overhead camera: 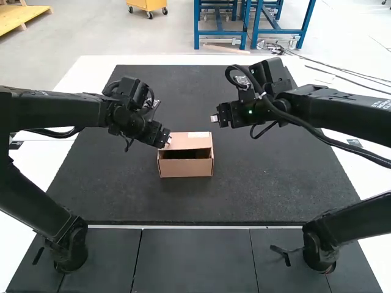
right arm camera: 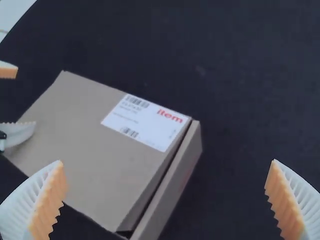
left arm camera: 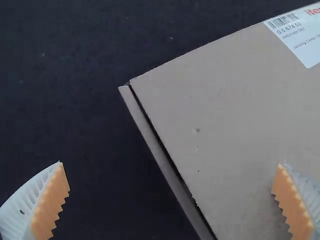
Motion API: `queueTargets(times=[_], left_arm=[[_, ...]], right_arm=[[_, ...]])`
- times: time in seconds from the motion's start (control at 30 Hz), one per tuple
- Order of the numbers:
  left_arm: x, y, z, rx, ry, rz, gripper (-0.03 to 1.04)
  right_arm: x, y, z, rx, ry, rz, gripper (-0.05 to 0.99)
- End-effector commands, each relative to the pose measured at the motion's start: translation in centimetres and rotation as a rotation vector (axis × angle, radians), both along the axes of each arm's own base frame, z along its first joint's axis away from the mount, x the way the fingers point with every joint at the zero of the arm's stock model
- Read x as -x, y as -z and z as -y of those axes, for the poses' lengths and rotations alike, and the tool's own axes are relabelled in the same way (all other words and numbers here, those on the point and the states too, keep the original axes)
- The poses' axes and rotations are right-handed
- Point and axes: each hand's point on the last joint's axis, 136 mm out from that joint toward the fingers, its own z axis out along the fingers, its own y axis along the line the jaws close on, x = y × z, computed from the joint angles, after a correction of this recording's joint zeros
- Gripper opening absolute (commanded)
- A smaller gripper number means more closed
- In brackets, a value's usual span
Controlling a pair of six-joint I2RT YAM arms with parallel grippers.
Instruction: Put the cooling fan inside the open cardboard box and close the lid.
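high: far, above-behind, facing forward-down | wrists: close, looking down | shared: cardboard box [overhead camera: 186, 163] top

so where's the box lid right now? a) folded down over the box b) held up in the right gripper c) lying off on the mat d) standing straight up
a: the lid is tilted over the cardboard box, not fully closed, with its white label facing up and a thin dark gap along one edge. The left gripper and right gripper are both open and hold nothing.
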Motion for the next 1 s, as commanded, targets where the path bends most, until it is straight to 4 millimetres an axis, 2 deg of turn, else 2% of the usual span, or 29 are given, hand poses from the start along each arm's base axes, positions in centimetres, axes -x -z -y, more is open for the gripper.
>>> queueTargets(times=[0.0, 0.63, 0.87, 0.97], left_arm=[[0.3, 0.6, 0.4, 0.006, 0.013, -0.008, 0.96], [0.9, 3.5, 0.9, -0.009, 0.029, -0.036, 0.96], [1.7, 4.5, 1.3, -0.026, 0.044, -0.054, 0.96], [2.1, 4.8, 1.3, -0.030, 0.050, -0.060, 0.96]], right_arm=[[-0.3, -1.4, -0.3, -0.021, -0.006, 0.018, 0.90], [1.5, 0.4, 0.1, 0.047, -0.053, -0.062, 0.90], [1.7, 0.5, 0.2, 0.050, -0.055, -0.066, 0.90], [1.8, 1.1, 0.3, 0.052, -0.054, -0.081, 0.90]])
